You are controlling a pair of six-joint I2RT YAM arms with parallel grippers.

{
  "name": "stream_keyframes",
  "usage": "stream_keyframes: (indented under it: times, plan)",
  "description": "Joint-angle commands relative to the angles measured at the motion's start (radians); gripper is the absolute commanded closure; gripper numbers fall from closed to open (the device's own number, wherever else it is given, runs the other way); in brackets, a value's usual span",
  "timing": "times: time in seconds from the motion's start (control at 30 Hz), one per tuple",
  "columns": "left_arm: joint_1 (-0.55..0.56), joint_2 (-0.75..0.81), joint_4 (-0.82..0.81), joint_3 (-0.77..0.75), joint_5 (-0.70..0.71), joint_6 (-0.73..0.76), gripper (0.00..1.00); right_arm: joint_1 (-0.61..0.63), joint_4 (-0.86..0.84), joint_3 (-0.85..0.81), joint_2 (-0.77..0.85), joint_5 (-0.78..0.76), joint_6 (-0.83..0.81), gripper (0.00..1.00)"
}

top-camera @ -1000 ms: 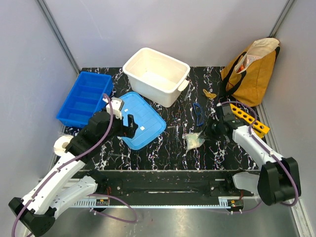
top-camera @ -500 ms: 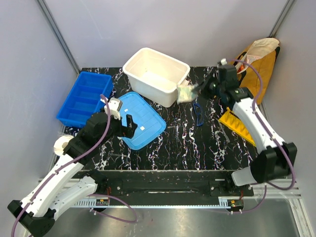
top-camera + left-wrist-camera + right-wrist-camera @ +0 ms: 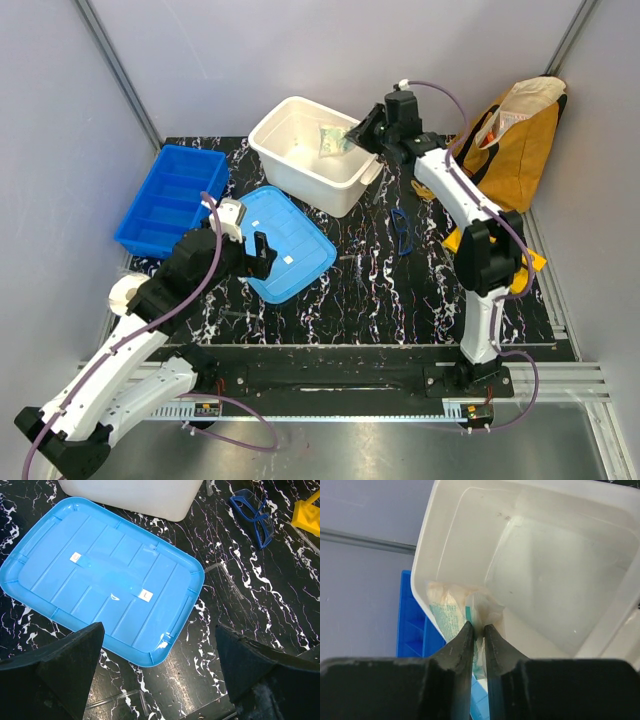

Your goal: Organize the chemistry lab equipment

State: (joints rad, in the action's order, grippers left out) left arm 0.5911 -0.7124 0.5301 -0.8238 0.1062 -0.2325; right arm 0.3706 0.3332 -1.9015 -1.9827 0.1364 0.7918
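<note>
Carried across in the last second, the crumpled clear plastic packet (image 3: 447,617) dangles from the right gripper (image 3: 477,630), jaws clenched on it, the rectangular white plastic tub (image 3: 545,580) directly below them, seemingly ready for release, while the left gripper (image 3: 157,630) gapes idle above the flat blue plastic lid (image 3: 100,595).

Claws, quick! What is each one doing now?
Left claw: open, empty, over the blue lid.
Right claw: closed on a bag over the white tub.
</note>
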Motion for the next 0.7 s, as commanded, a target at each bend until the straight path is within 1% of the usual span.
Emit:
stream_keyframes:
  times: [0.0, 0.07, 0.2, 0.27, 0.43, 0.57, 0.67]
  plan:
    - [0.009, 0.024, -0.028, 0.011, 0.038, 0.009, 0.03, 0.019, -0.094, -0.086, -0.083, -0.050, 0.066, 0.80]
    - [0.009, 0.024, -0.028, 0.009, 0.041, 0.009, 0.03, 0.027, -0.091, -0.113, -0.119, -0.055, 0.072, 0.78]
    - [0.010, 0.021, -0.028, 0.011, 0.038, 0.010, 0.03, 0.031, 0.022, -0.227, -0.197, -0.066, 0.057, 0.73]
    - [0.012, 0.022, -0.028, 0.009, 0.039, 0.010, 0.03, 0.031, 0.058, -0.255, -0.209, -0.061, 0.040, 0.71]
    - [0.012, 0.018, -0.028, 0.011, 0.041, 0.010, 0.03, 0.031, 0.151, -0.333, -0.200, -0.049, -0.015, 0.62]
    - [0.010, 0.013, -0.028, 0.011, 0.043, 0.010, 0.03, 0.031, 0.234, -0.372, -0.160, -0.047, -0.074, 0.58]
    - [0.012, 0.014, -0.027, 0.011, 0.050, 0.012, 0.03, 0.031, 0.289, -0.344, -0.107, -0.032, -0.127, 0.55]
